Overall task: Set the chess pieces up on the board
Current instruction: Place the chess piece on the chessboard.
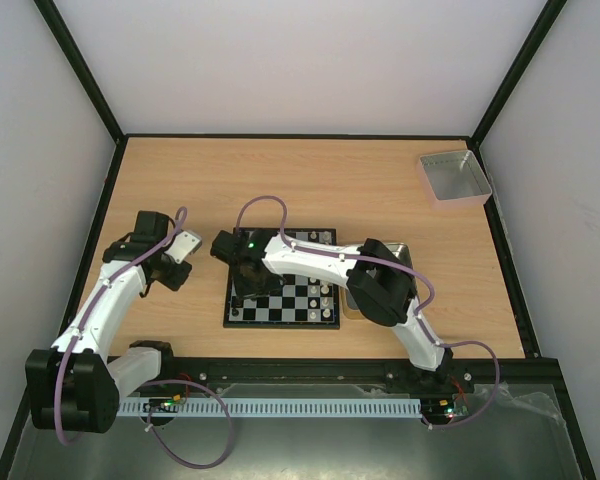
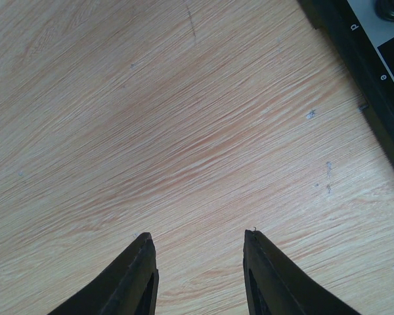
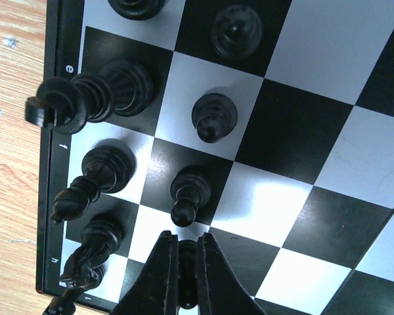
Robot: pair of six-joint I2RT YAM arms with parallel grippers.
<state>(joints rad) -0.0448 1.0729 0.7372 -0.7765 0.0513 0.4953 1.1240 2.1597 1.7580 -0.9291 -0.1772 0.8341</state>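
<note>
The board lies mid-table. My right gripper hangs over its left side, shut on a black pawn pinched between the fingers just above a square on the second file from the rim. Other black pawns stand in a line beyond it. Taller black pieces fill the edge row beside the lettered rim. My left gripper is open over bare wood left of the board, holding nothing. The board's edge shows at the upper right there.
A few cream pieces stand on the board's right half. A gold-rimmed tin sits right of the board, partly under my right arm. A clear grey tray rests at the back right corner.
</note>
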